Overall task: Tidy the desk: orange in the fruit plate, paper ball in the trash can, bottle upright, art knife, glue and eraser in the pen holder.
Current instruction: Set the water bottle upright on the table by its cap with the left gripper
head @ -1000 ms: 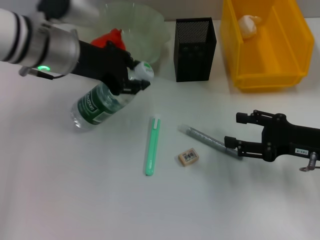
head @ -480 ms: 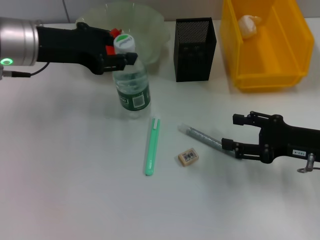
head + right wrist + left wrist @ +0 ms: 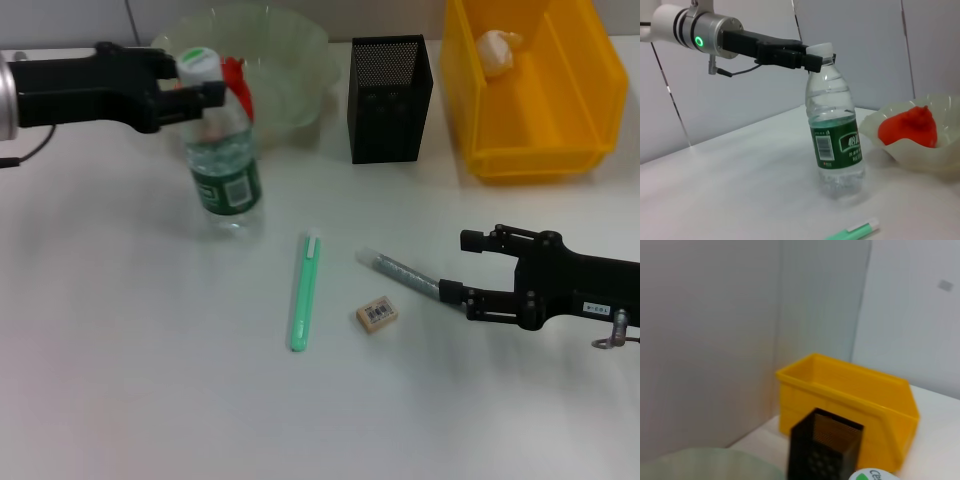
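Note:
The clear water bottle [image 3: 226, 170] with a green label stands nearly upright on the white desk, left of centre. My left gripper [image 3: 190, 93] is shut on its neck under the white cap; this also shows in the right wrist view [image 3: 810, 57]. The orange [image 3: 234, 76] lies in the pale green fruit plate [image 3: 290, 50]. The green art knife [image 3: 304, 291], the eraser [image 3: 377, 314] and the clear glue tube [image 3: 399, 271] lie mid-desk. My right gripper [image 3: 463, 268] is open just at the tube's right end. The paper ball [image 3: 497, 50] lies in the yellow bin [image 3: 530, 150].
The black mesh pen holder [image 3: 390, 98] stands between the fruit plate and the yellow bin. The left wrist view shows the bin [image 3: 855, 400], the holder [image 3: 822, 450] and the bottle cap [image 3: 875, 475]. The right wrist view shows the bottle [image 3: 836, 145] and the knife [image 3: 852, 231].
My left gripper has swung the bottle from lying tilted to upright and carried it to the left. My right gripper has crept left toward the glue tube.

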Controlling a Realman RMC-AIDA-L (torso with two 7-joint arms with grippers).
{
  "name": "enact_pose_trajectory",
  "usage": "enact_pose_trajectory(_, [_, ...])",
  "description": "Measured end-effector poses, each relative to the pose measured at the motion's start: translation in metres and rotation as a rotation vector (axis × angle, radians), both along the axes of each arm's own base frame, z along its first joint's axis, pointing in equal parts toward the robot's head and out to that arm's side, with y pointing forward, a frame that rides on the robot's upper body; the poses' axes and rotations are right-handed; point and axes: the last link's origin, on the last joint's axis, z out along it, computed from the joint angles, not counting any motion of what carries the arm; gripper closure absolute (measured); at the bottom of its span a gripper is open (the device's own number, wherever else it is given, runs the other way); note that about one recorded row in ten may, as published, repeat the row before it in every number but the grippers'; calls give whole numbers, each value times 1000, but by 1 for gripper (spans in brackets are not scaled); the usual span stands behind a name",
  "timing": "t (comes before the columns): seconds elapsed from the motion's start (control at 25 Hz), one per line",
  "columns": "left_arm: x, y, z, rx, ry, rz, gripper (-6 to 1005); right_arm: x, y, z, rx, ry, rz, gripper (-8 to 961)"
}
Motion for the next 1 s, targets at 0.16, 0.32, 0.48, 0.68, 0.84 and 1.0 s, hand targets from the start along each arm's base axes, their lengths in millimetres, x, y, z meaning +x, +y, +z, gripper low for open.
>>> enact_pose_trajectory(0.16, [-4,0,3,14,-5,11,527,0,0,0,0,2,1,169])
enact_pose_trajectory(0.32, [-21,-1,12,76,-42,58,519,-1,0,0,2,3,1,169])
enact_pose_trajectory(0.48, [-33,1,17,135,-34,85,510,0,1,-1,3,-2,-2,169])
enact_pose_trajectory(0.68, [-38,0,15,159,-21,96,500,0,1,0,4,-2,-3,170])
enact_pose_trajectory(0.84, [-44,1,9,176,-9,106,492,1,0,0,3,0,-4,170])
enact_pose_trajectory(1.0, [-45,1,6,179,-7,105,483,2,-2,0,3,1,-8,170])
